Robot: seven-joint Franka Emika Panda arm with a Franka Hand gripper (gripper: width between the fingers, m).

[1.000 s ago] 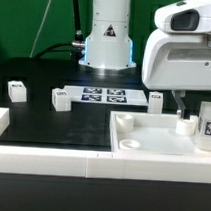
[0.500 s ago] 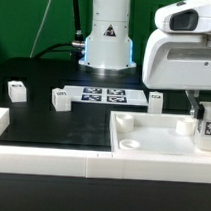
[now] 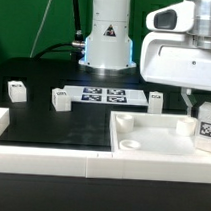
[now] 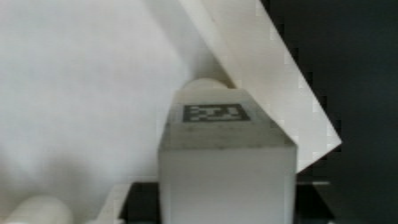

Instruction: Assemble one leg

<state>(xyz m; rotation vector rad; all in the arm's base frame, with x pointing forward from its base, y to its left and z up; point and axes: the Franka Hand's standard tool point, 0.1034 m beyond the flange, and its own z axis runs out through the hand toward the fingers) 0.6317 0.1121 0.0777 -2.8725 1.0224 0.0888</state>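
While the arm's bulky white head fills the upper right of the exterior view, its pincer (image 3: 201, 107) hangs at the right edge of the frame, just above the far right part of the big white tray part (image 3: 151, 146). One leg (image 3: 206, 130), a small white block with a black-and-white tag on its face, sits directly under the pincer, over the tray part's right end. Contact between fingers and block is hidden there.

Wrist view: the same leg (image 4: 221, 160) stands upright in the centre, tag facing the camera, with dark finger pads showing low at both sides of it. Pincer looks closed down onto the leg, narrow gap, block filling it. Behind it, the tray part's white surface and raised rim (image 4: 267, 70) run diagonally.

Elsewhere on the black table (image 3: 52, 126): a second leg (image 3: 16, 89) at far left, a third (image 3: 61, 99) left of centre, a fourth (image 3: 156, 98) right of centre. Marker board (image 3: 102, 94) lies flat between the third and fourth, in front of the robot base (image 3: 107, 44). White frame rail (image 3: 50, 163) runs along the lower edge.
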